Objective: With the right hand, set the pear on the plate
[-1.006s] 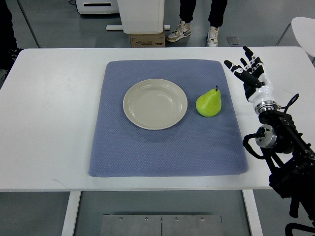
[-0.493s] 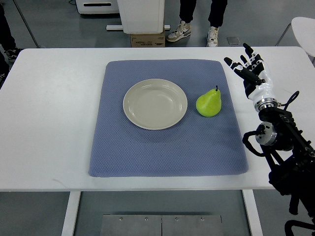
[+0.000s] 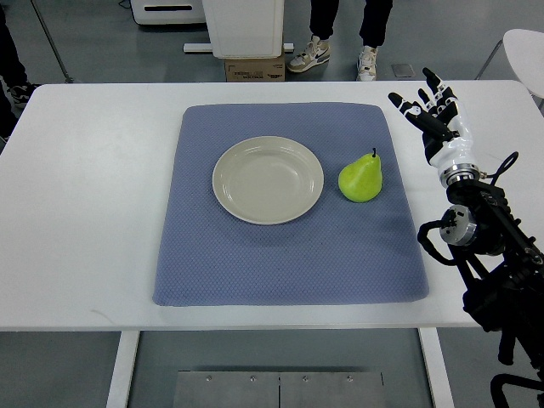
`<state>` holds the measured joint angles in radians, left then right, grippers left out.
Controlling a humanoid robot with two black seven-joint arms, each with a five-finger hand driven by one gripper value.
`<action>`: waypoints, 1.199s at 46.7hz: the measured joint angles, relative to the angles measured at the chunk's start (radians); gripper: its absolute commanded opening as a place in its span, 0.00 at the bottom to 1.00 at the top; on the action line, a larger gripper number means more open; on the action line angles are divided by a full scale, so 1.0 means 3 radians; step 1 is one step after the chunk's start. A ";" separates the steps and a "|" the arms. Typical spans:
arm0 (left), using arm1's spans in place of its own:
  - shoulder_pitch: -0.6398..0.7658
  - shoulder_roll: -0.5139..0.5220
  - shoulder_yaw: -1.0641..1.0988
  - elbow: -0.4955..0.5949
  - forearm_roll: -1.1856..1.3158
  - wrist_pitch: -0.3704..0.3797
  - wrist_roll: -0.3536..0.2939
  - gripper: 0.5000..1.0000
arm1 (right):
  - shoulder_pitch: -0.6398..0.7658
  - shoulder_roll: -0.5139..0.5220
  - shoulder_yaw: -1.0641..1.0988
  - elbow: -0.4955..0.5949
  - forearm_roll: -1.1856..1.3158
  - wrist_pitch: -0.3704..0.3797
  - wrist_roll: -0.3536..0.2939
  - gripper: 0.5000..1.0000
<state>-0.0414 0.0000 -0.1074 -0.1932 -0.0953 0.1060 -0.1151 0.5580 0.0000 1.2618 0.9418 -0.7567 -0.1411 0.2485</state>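
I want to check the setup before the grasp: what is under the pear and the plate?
The pear and the plate both rest on a blue mat, apart from each other. The mat lies on the white table. The plate holds nothing.

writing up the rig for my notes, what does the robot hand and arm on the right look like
The right robot hand has black jointed fingers with white bands at the joints and a white shell over the palm and wrist. Below a metallic wrist ring, the forearm is black exposed machinery with a round silver joint and loose black cables looping beside it. No markings are readable. The left arm is out of view.
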 measured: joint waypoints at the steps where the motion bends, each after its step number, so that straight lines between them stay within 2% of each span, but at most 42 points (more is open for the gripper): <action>1: 0.0000 0.0000 0.0000 0.0000 0.0000 0.0000 0.0000 1.00 | 0.0002 0.0000 0.0000 0.0000 0.0007 0.0000 0.0000 1.00; 28: 0.0000 0.0000 0.0000 0.0000 0.0001 0.0000 0.0000 1.00 | 0.0083 0.0000 -0.0001 -0.0010 0.0017 0.0005 -0.0029 1.00; 56: -0.0001 0.0000 0.0000 0.0000 0.0001 -0.0001 0.0000 1.00 | 0.0157 -0.0004 -0.0018 -0.0209 0.0063 0.0005 -0.0017 1.00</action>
<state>-0.0416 0.0000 -0.1074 -0.1933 -0.0949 0.1057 -0.1151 0.6052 -0.0014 1.2563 0.8791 -0.7378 -0.1397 0.2435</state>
